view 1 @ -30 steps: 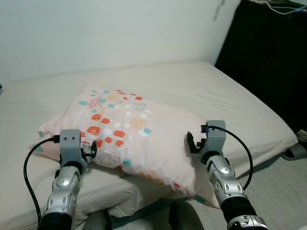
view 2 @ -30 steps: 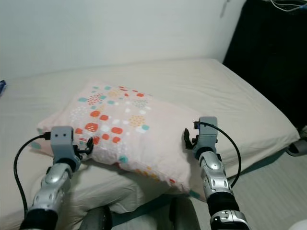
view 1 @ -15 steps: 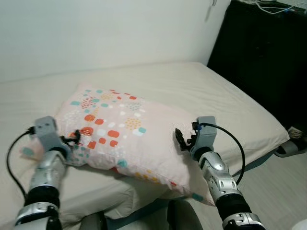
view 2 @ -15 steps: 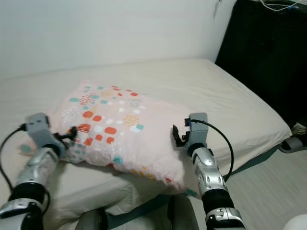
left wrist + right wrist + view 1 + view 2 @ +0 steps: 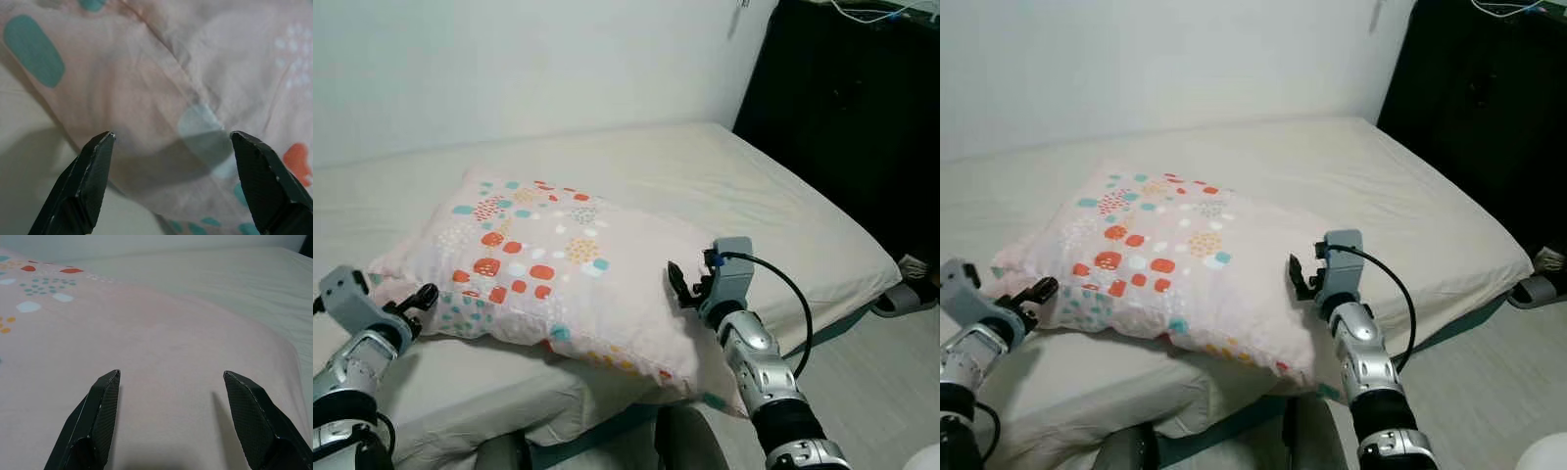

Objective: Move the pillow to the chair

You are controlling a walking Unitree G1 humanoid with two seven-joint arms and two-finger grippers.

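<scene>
A pink pillow (image 5: 558, 257) with red, teal and orange spots lies on the bed (image 5: 773, 211). My left gripper (image 5: 423, 294) sits at the pillow's near left corner, open. In the left wrist view the left gripper (image 5: 171, 136) has the pillow's edge (image 5: 161, 98) between and just ahead of its spread fingers. My right gripper (image 5: 676, 283) rests at the pillow's right side, also open. In the right wrist view the right gripper (image 5: 171, 376) has plain pink fabric (image 5: 166, 328) spanning the gap between its fingertips.
The bed carries a beige sheet and runs back to a white wall (image 5: 509, 59). A tall black cabinet (image 5: 847, 117) stands at the right. A grey slipper (image 5: 901, 297) lies on the light floor (image 5: 891, 392) by the bed's right corner.
My left arm has swung out to the left along the pillow's near edge to its corner. The right gripper has stayed at the pillow's right side. The camera has shifted slightly.
</scene>
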